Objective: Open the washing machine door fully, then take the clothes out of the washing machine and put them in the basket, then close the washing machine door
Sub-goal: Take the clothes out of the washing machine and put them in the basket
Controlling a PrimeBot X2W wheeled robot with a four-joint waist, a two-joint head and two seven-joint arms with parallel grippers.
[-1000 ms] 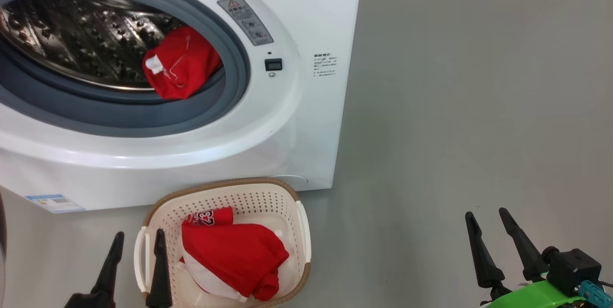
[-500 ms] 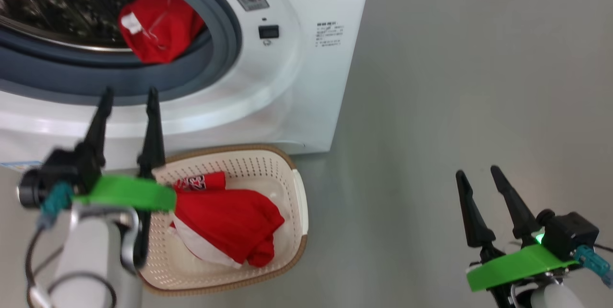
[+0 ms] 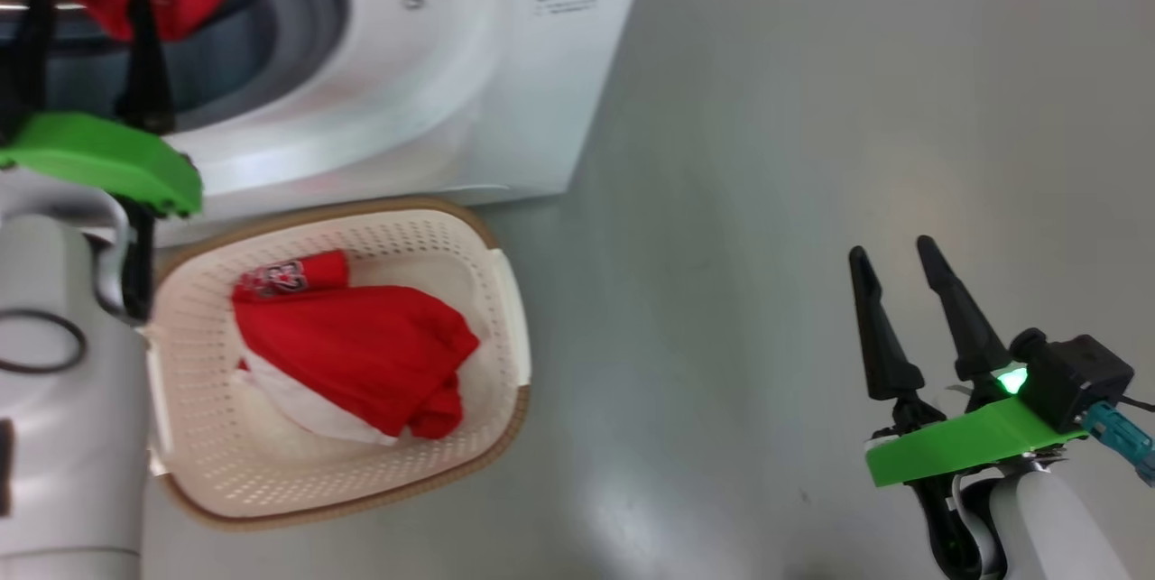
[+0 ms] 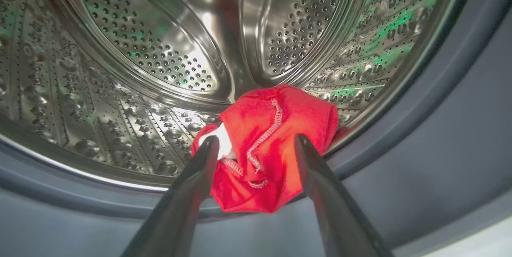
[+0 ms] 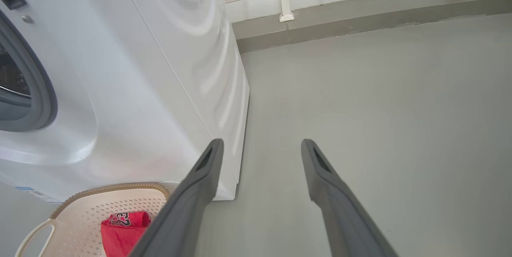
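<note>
Your left gripper (image 4: 256, 139), jaws spread, lines up on the red garment (image 4: 276, 121) at the front lip of the drum (image 4: 152, 49) to pinch it; another garment (image 3: 361, 345) lies in the basket (image 3: 507, 291); right gripper (image 3: 891, 246) hangs released.

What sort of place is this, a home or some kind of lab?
Likely a laundry corner in a bare test room rather than a furnished home: a white front-loading washing machine stands on a plain grey floor, with a small basket holding red clothes in front of it.
</note>
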